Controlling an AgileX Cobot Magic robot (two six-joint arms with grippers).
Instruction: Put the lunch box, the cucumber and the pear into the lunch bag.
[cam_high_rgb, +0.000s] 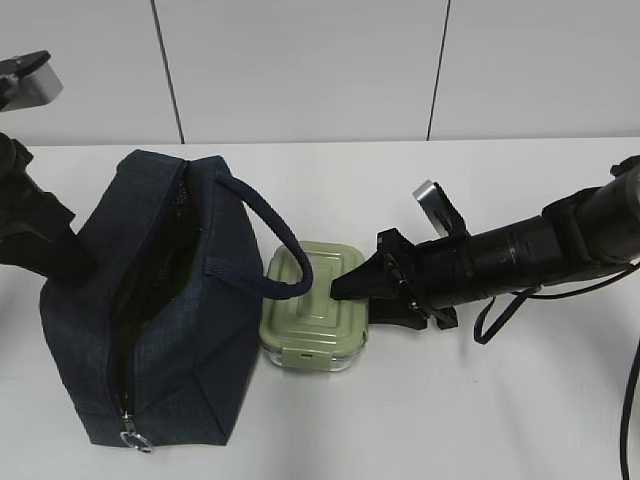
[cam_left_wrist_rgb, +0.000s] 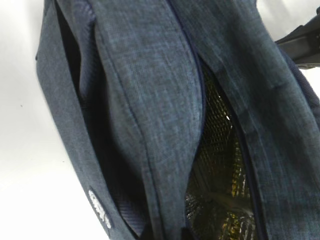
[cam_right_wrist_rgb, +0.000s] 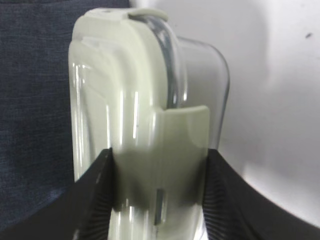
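The dark navy lunch bag (cam_high_rgb: 160, 330) stands on the left of the white table with its top zipper open. My left gripper (cam_high_rgb: 80, 268) is at the bag's left side, shut on the fabric by the opening. The left wrist view looks into the lunch bag (cam_left_wrist_rgb: 150, 100), where dark mesh lining (cam_left_wrist_rgb: 220, 165) shows yellowish glints. The lunch box (cam_high_rgb: 305, 315) with its sage-green lid lies just right of the bag. My right gripper (cam_high_rgb: 350, 297) is on its right end. In the right wrist view both black fingers (cam_right_wrist_rgb: 95, 185) press the sides of the lunch box (cam_right_wrist_rgb: 125, 100). The cucumber and the pear are out of view.
One rope-like handle (cam_high_rgb: 280, 240) of the bag arches over the lunch box's left edge. The zipper's metal ring pull (cam_high_rgb: 135, 440) hangs at the bag's near end. A white panelled wall (cam_high_rgb: 300, 70) runs along the table's far edge.
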